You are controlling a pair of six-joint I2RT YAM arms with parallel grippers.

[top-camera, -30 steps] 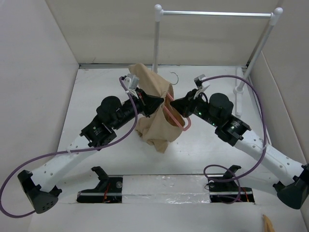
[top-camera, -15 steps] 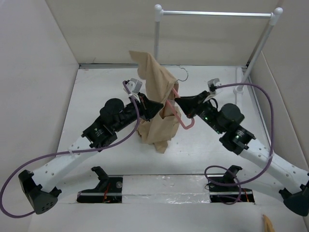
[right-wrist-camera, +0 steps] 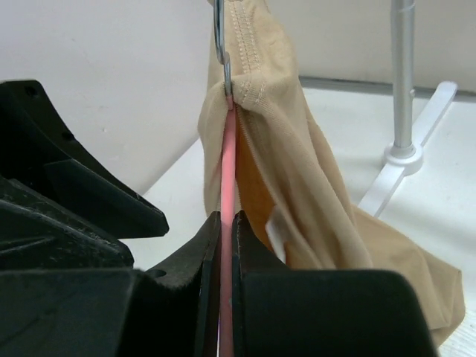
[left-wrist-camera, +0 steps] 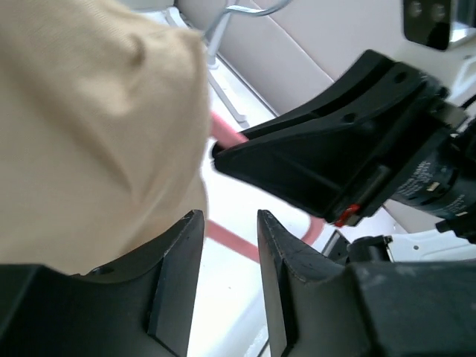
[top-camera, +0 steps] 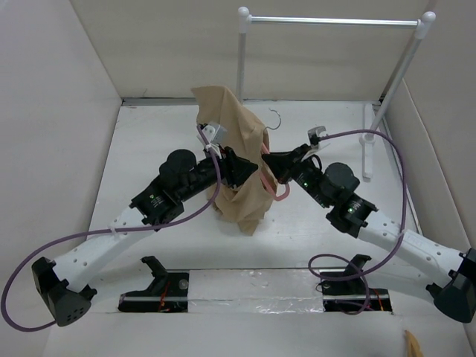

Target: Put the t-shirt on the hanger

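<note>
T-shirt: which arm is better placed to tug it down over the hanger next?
Left, probably. The right pincer is shut on the hanger, holding it up, so it's occupied. The left pincer is open with nothing between its fingers, right beside the t-shirt.

The left pincer point(top-camera: 239, 165) and the right pincer point(top-camera: 268, 159) sit close together in the middle, the t-shirt point(top-camera: 238, 134) and hanger point(right-wrist-camera: 227, 163) fill the gap between them, the rack point(top-camera: 241, 67) blocks the back right, and the surface point(top-camera: 149, 149) has open room at the back left.
</note>
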